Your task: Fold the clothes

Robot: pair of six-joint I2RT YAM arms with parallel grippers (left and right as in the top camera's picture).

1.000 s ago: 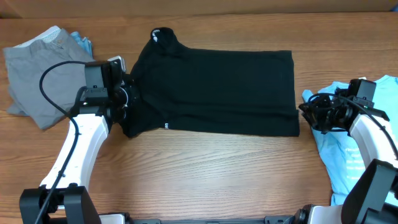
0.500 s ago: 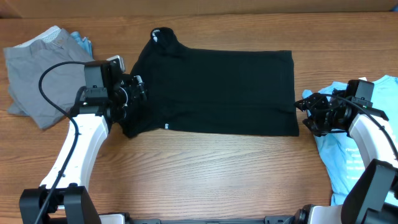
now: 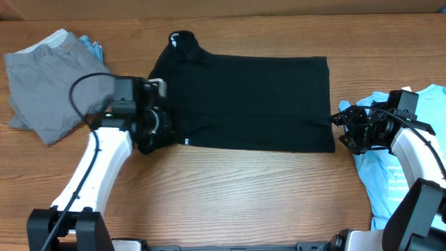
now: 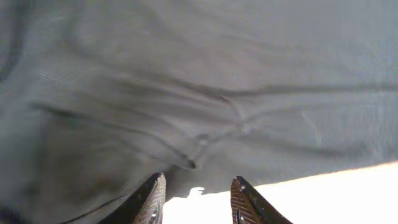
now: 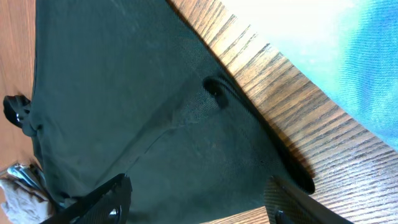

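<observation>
A black T-shirt [image 3: 244, 97] lies flat in the middle of the table, collar at the far left and a tiny white label [image 3: 187, 141] on its near edge. My left gripper [image 3: 162, 124] hovers over the shirt's near-left part. In the left wrist view its fingertips [image 4: 152, 199] stand apart above the fabric's edge [image 4: 199, 93], with nothing between them. My right gripper [image 3: 343, 132] sits at the shirt's near-right corner. There the jaws are wide open over the black cloth [image 5: 124, 93], empty.
A grey garment [image 3: 45, 77] is bunched at the far left with a bit of light-blue cloth [image 3: 90, 47] behind it. A light-blue printed tee [image 3: 411, 167] lies under the right arm at the right edge. Bare wooden table [image 3: 244, 195] runs along the front.
The left arm has swung right and nearer, onto the shirt's near-left part; its jaws opened wide, then narrowed. The right gripper opened wider and barely shifted.
</observation>
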